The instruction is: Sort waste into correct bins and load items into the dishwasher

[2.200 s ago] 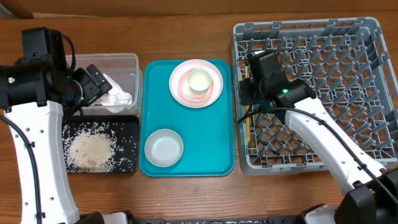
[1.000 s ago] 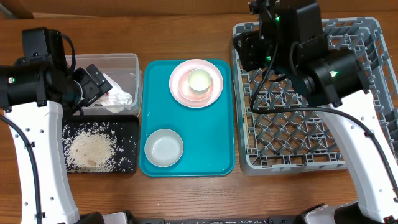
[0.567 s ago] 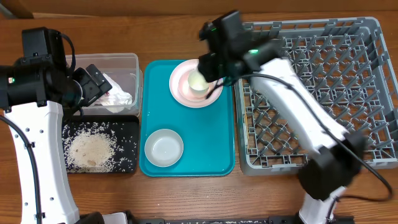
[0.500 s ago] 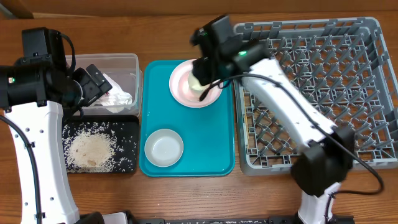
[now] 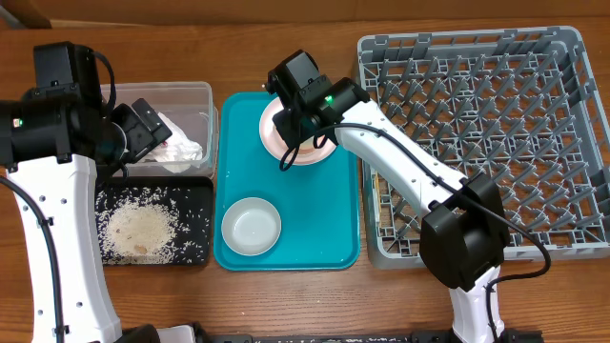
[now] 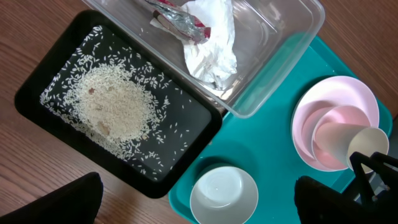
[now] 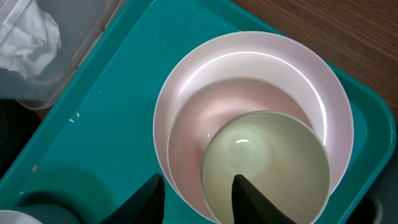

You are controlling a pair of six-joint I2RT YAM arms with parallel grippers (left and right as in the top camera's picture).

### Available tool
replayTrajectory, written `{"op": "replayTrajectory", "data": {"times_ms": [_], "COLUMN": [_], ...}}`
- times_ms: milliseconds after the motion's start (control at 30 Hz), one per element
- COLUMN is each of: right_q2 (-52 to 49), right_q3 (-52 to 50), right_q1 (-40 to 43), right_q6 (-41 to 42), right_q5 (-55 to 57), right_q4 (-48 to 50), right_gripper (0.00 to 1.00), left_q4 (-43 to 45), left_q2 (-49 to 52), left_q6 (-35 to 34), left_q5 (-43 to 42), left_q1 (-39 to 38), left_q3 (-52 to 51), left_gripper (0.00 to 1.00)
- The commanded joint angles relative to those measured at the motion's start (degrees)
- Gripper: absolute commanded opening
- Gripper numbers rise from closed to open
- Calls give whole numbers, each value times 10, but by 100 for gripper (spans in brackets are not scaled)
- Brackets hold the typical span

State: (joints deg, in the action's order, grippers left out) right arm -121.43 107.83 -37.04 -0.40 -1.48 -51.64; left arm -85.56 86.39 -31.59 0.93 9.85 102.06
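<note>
The right gripper [image 7: 198,186] is held slightly apart astride the rim of the white cup [image 7: 267,168]; the left gripper [image 6: 198,179] is spread wide.

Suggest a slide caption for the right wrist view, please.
Right claw poised, jaws parted, over the pale cup on the pink plate, teal tray beneath.

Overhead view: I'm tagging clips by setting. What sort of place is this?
Probably a lab mock-up of a dish-clearing station: a grey dish rack, a teal tray with a bowl, and a black tray of rice on a wooden table.
</note>
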Motion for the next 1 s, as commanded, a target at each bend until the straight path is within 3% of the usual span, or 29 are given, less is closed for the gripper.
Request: {"op": "replayTrajectory", "data": {"times_ms": [0, 967], "right_q2": [-11, -21], "right_q3": [-10, -10], "right_q1": [3, 3], "right_q6": [-5, -5], "right_q5": [8, 8], "right_q4": [-1, -21], "right_gripper": [37, 37], "left_q4": [2, 1], "left_q2": [2, 2], "left_q6": [-2, -1], "left_q5": [5, 5], "left_q1": [3, 3], "left_q3": [9, 9], "left_gripper": [100, 100]}}
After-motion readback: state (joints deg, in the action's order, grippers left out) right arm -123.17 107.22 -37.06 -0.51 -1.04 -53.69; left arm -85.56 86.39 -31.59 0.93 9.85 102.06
